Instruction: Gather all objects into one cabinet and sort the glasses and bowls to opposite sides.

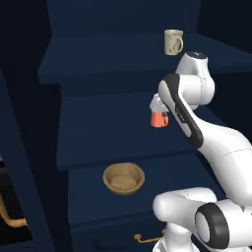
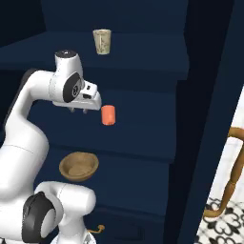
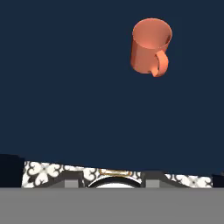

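I see three vessels in the cabinet (image 1: 123,64): beige mug (image 1: 173,42) top shelf, orange-red mug (image 2: 108,115) middle, wooden bowl (image 1: 123,178) lower. My end effector (image 2: 78,111) hangs beside the orange-red mug, empty; its opening I cannot tell. Sorting probably remains.

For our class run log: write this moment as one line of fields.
gripper: empty, beside mug | orange-red handled mug: upright, middle shelf | beige mug: shelf above | tan wooden bowl: shelf below
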